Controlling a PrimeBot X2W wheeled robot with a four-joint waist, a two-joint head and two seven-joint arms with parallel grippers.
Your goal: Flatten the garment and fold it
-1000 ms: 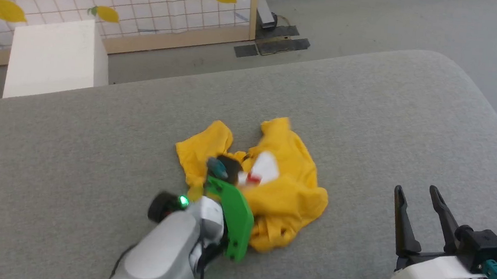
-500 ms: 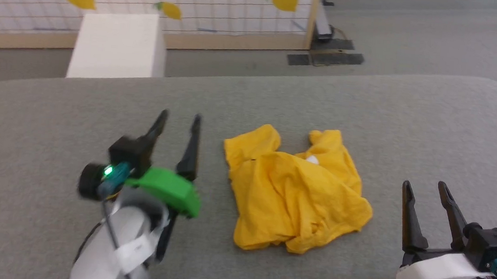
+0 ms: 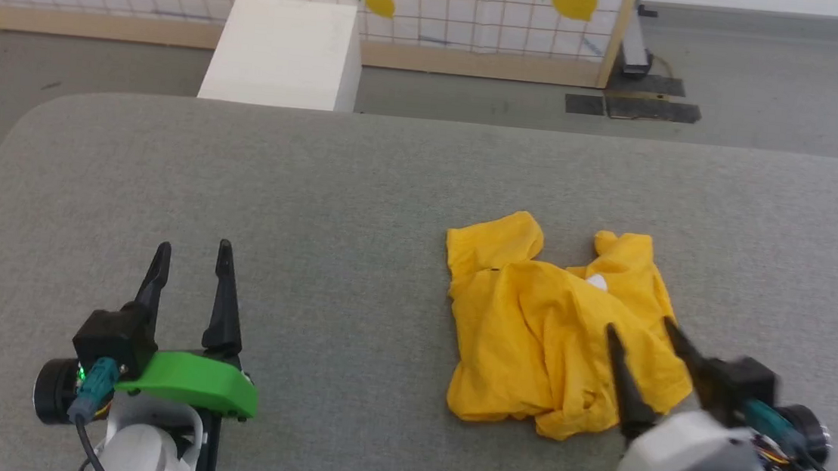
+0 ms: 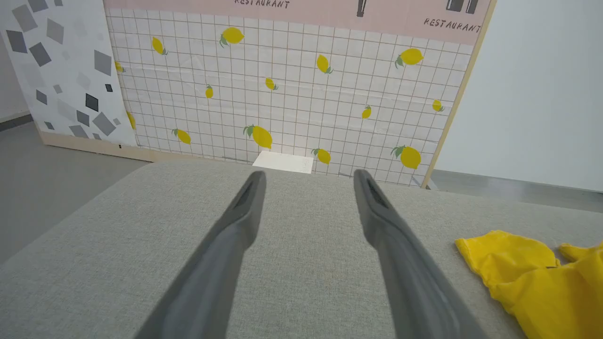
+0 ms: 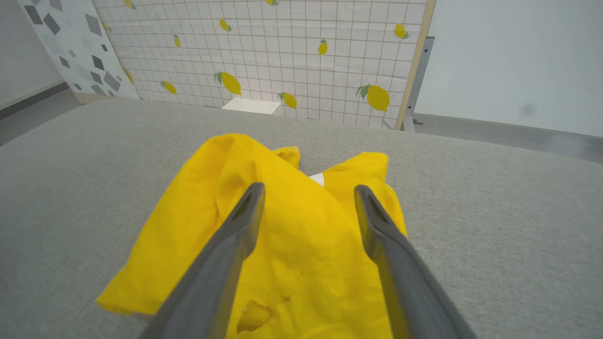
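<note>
Our right gripper (image 3: 640, 327) hovers spread and empty over the crumpled garment (image 3: 525, 328), likely seeking an edge to flatten it, our left gripper (image 3: 193, 246) open, well aside.

I'm looking through the head camera from above the near side of the grey cushion (image 3: 315, 204), forward and down, with the garment (image 3: 554, 338) right of centre. The right wrist camera sits low and close over the garment's near edge, while the left one, equally low, stands well off to the garment's left and catches its edge. All three face the lemon-tiled panel (image 3: 446, 10) and white box (image 3: 283, 49) beyond the garment.
</note>
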